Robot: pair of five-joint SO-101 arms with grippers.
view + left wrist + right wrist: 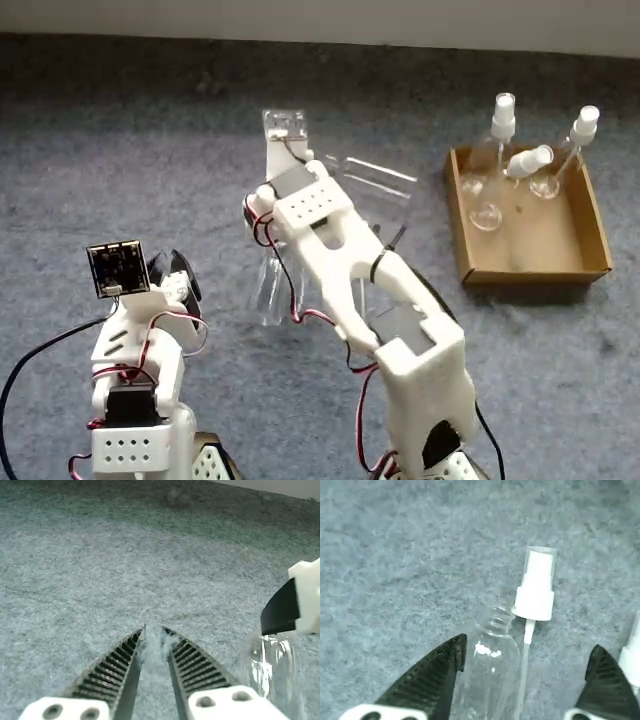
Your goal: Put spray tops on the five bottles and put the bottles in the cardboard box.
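High view, going from the left: the left arm (135,350) sits folded near its base. The left gripper (153,628) has its jaws just a crack apart with nothing between them, aimed at grey carpet (100,555). Near it a clear bottle (270,285) sits on the carpet under the right arm (340,250). The right gripper (529,642) is spread wide, and between its jaws you can see an open bottle (487,670) lying down, with a loose spray top (536,590) right beside its neck, not on it. Over on the right is the cardboard box (470,240), with three capped bottles (500,125) standing or leaning at its far end.
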